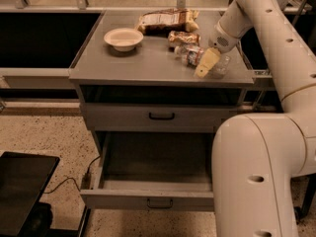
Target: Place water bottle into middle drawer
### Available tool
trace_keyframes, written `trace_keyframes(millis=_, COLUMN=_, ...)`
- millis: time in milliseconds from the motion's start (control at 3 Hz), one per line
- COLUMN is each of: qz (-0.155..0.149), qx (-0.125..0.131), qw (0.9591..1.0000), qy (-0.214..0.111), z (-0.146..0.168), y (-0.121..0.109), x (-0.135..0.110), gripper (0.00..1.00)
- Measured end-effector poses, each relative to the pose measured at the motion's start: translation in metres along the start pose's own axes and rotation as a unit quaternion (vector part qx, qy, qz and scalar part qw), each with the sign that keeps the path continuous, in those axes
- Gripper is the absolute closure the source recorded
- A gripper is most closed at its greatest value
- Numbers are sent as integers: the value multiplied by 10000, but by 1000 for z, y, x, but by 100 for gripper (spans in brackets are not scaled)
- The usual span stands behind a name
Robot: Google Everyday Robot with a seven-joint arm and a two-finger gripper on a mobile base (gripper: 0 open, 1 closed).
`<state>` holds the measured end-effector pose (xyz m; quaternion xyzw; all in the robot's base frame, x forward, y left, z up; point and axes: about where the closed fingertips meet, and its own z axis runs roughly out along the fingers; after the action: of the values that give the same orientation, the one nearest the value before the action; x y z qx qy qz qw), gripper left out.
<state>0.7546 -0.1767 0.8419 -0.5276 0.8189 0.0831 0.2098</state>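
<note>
The water bottle lies on its side on the grey cabinet top, at the right, just in front of a small snack packet. My gripper hangs low over the middle of the bottle, near the cabinet's right front corner. I cannot tell if it touches the bottle. The middle drawer is pulled out below, with a low front panel and an empty flat tray.
A white bowl sits at the left of the top. A large snack packet and a smaller one lie at the back. A closed taller drawer is above the open one. My white arm fills the right foreground.
</note>
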Motion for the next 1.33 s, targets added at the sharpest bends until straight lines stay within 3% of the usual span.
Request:
trace_keyframes(millis=333, qz=0, qx=0, qw=10000, qy=0, z=0, y=0, x=0, gripper=18)
trace_keyframes(millis=1333, qz=0, qx=0, qw=10000, qy=-1, z=0, y=0, x=0, gripper=88)
